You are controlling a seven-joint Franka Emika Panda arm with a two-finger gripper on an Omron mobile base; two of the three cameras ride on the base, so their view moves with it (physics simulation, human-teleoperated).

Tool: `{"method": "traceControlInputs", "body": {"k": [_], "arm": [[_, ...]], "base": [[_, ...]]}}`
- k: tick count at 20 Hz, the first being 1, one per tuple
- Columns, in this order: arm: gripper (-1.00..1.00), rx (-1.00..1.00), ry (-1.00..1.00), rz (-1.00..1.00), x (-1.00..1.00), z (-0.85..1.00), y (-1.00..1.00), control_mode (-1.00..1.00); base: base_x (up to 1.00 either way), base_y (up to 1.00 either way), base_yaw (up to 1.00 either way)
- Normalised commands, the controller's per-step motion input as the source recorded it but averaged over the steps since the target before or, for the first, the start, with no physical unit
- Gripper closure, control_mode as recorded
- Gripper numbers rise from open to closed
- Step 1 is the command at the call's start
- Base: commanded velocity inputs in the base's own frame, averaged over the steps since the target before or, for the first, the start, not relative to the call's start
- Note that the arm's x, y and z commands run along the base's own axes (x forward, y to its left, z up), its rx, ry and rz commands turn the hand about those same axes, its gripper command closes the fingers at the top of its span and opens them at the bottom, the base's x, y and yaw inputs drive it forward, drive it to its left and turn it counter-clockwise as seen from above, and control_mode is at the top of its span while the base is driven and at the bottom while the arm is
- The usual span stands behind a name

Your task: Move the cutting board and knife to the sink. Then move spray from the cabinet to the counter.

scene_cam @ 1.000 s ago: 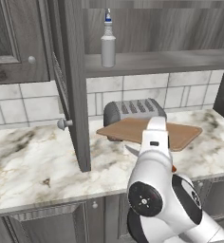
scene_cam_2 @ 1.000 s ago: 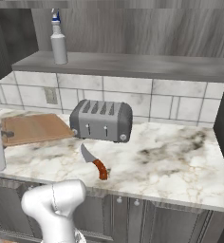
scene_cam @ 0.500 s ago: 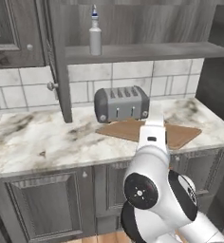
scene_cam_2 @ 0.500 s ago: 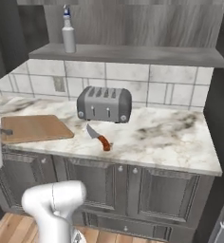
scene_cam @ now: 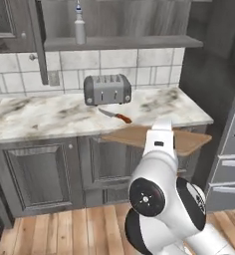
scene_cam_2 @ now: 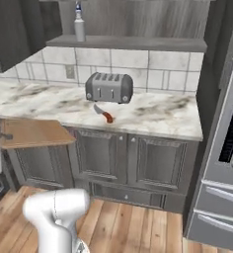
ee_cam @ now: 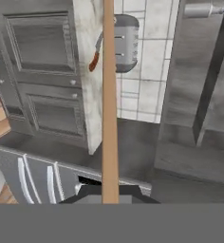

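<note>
The jaws are clamped on 1 edge of the board (scene_cam: 139,136), carried level clear of the counter (scene_cam: 50,117) for the sink, while the knife (scene_cam: 115,116) waits by the toaster (scene_cam: 107,88).

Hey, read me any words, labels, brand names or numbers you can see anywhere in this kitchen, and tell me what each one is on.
There is no readable text in these views.
The spray bottle shows no label.
The toaster carries no brand mark or numbers.
The cutting board, shut in the gripper, is bare wood.
The knife and the counter are unmarked too.
</note>
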Motion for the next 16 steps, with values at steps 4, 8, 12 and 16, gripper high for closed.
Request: {"method": "traceControlInputs", "body": {"k": [4, 8, 12, 16], "arm": [[1.0, 0.0, 0.0, 0.0, 0.0, 0.0, 0.0, 1.0], [1.0, 0.0, 0.0, 0.0, 0.0, 0.0, 0.0, 1.0], [1.0, 0.0, 0.0, 0.0, 0.0, 0.0, 0.0, 1.0], [1.0, 0.0, 0.0, 0.0, 0.0, 0.0, 0.0, 1.0]], "base": [[-0.53, -0.12, 0.68], [-0.53, 0.0, 0.9], [-0.49, 0.0, 0.91], [-0.39, -0.01, 0.87]]}}
